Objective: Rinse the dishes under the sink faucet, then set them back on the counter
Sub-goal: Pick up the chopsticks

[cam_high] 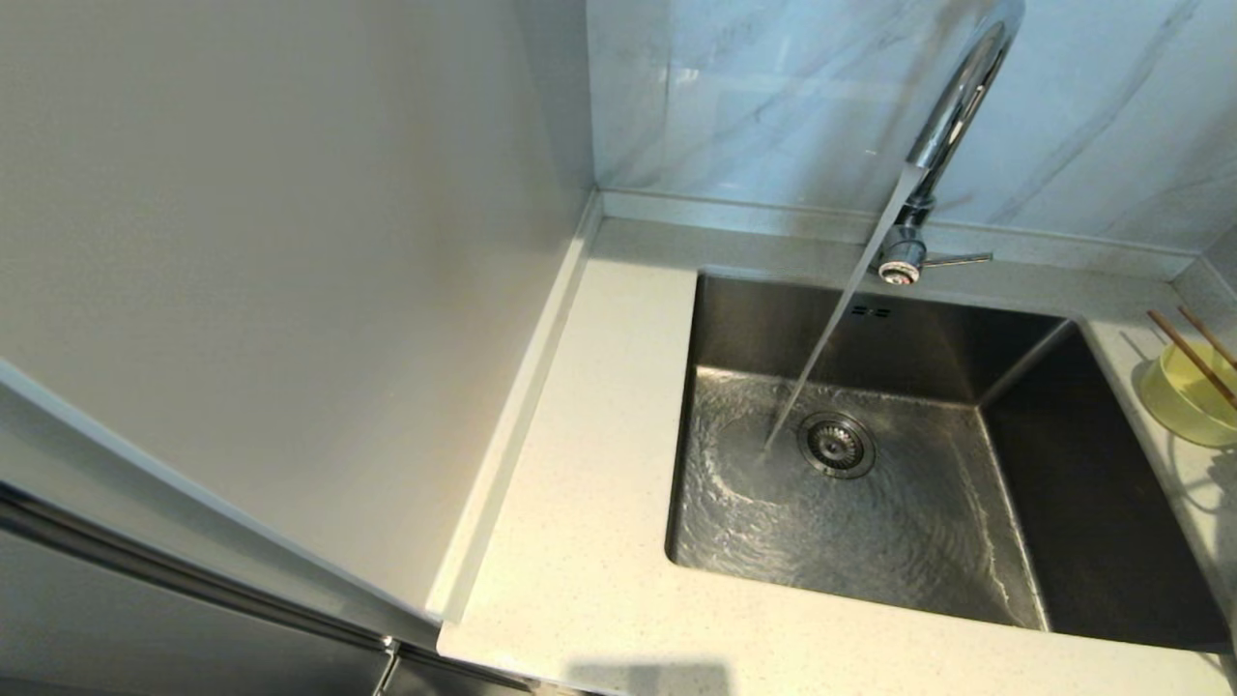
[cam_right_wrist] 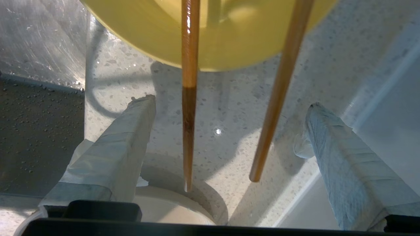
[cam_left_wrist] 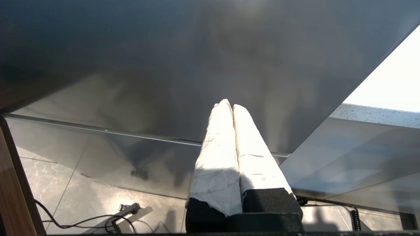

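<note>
A grey-veined white marble wall (cam_high: 792,97) rose at the back, a plain pale panel (cam_high: 280,280) stood tall to the left with a dark steel-trimmed front (cam_high: 145,599) below it, and black cables (cam_left_wrist: 82,221) lay on a glossy marbled floor tile (cam_left_wrist: 65,183) beside a wooden edge (cam_left_wrist: 13,190).

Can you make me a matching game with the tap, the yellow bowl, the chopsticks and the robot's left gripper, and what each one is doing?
Things:
1. sink faucet
2. yellow bowl
3. chopsticks
4. left gripper

States:
A. leaning in the bowl
B. fingers pressed together, holding nothing
C. pouring water into the sink
D. sitting on the counter to the right of the sink

Pairs: 1-C, 2-D, 3-A, 4-B
</note>
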### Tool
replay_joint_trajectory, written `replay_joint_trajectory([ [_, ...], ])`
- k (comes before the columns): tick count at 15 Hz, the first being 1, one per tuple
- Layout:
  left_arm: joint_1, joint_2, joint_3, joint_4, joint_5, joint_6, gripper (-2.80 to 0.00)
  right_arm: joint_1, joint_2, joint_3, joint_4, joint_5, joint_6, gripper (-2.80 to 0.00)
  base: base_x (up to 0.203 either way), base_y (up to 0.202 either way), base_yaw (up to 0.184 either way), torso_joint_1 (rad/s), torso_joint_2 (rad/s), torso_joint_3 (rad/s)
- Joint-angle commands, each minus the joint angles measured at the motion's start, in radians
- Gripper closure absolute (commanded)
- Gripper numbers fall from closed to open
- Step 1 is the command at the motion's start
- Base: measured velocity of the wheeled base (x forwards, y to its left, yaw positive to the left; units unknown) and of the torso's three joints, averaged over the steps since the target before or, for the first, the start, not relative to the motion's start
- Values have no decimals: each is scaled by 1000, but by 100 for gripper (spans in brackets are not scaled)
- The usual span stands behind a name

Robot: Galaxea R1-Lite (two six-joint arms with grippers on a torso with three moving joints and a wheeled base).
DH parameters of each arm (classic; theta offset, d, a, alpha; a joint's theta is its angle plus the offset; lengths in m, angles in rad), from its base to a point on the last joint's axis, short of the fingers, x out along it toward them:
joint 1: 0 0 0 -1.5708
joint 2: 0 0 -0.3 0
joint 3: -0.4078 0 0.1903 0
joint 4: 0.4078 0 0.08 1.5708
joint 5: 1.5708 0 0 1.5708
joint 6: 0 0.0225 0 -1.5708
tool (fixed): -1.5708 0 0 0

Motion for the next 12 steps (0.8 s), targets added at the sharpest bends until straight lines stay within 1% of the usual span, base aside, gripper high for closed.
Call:
replay_joint_trajectory([
  [1,0,0,0,0,-1,0,0,6,8,-2,5,2,-4,-280,0,0,0,0,0,0],
  [12,0,0,0,0,-1,0,0,8,5,-5,7,1,1,-280,0,0,0,0,0,0],
])
